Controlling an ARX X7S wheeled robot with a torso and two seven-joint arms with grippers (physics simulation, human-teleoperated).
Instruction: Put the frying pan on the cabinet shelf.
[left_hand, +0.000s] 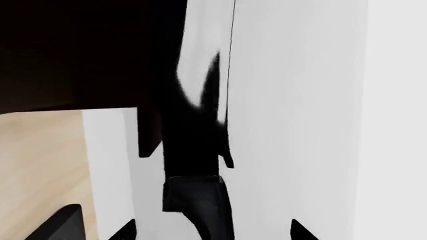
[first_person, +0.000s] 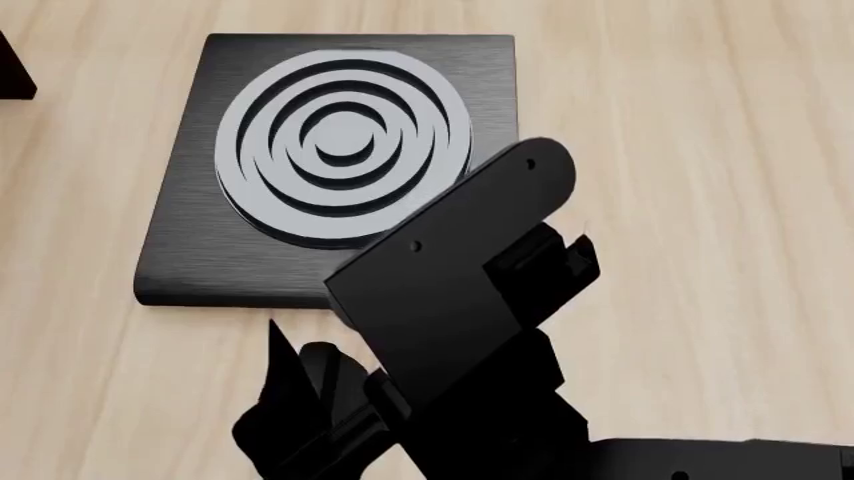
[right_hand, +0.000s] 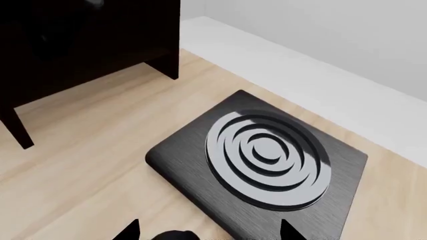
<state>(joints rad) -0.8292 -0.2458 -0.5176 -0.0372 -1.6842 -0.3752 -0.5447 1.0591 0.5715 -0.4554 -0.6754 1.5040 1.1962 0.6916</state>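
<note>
Left gripper (left_hand: 210, 231) spread wide at your command, clasping nothing, the frying pan (left_hand: 193, 140) handle between its tips, seemingly for release by the cabinet shelf (left_hand: 67, 50). Whether the pan rests there, you cannot tell. Right gripper (right_hand: 207, 232), equally wide and empty, waits clear above the hob plate (right_hand: 180, 160).

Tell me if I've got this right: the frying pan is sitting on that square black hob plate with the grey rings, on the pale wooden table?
Not quite. The square black hob plate with grey rings lies bare on the pale wooden table; no pan sits on it, as the head view and right wrist view both show.
</note>
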